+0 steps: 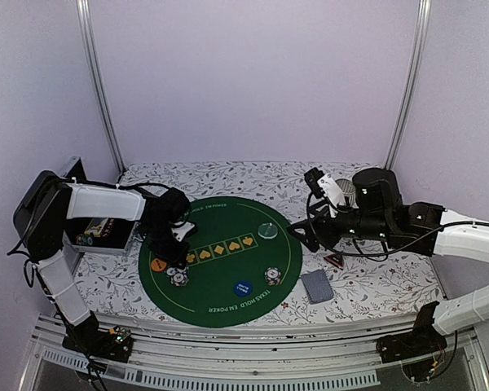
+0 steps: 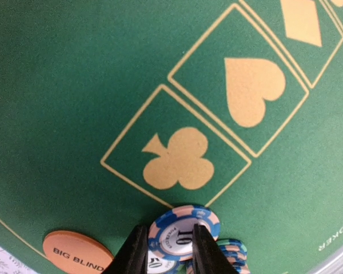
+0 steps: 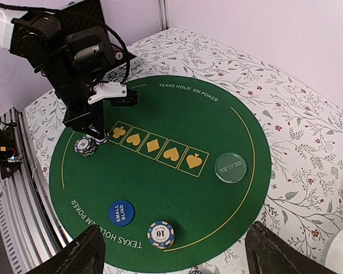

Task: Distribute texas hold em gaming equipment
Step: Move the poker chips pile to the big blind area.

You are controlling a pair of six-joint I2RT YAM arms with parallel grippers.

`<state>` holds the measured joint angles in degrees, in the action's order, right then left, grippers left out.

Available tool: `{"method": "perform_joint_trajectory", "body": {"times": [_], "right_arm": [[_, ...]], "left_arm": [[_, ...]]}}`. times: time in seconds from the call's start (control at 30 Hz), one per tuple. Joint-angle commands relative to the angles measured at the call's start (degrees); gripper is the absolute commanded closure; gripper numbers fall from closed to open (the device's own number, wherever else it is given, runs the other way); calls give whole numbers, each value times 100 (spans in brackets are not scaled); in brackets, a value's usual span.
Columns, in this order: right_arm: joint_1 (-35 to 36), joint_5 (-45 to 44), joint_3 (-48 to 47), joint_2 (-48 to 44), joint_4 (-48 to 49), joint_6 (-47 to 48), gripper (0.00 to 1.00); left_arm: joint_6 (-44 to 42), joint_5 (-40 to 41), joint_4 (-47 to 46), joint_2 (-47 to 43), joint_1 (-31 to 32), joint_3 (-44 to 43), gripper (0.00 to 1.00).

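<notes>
At the mat (image 2: 74, 85) rim, left end effector (image 2: 170, 229) grips poker chip (image 2: 182, 218).

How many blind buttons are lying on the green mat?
2. The orange BIG BLIND button lies at the green mat's left edge; the blue SMALL BLIND button near its front edge. The left arm may hide more.

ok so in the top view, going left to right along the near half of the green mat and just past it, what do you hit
orange button → left chip stack → blue button → right chip stack → grey-blue cards, just off the mat
</notes>
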<state>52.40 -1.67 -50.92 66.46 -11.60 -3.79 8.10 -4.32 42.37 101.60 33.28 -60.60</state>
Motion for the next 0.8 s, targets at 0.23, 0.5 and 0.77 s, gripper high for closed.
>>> {"method": "perform_joint_trajectory", "body": {"times": [0.23,0.5,0.77], "right_arm": [[-36,-274,177,-422,-45,-72,13],[-36,-231,129,-350,-53,-8,13],[-37,-80,154,-308,-18,-25,12]], "left_arm": [[25,-643,633,43,126,103,71],[78,-735,721,-99,183,287,70],[76,-763,784,-176,236,377,69]]}}
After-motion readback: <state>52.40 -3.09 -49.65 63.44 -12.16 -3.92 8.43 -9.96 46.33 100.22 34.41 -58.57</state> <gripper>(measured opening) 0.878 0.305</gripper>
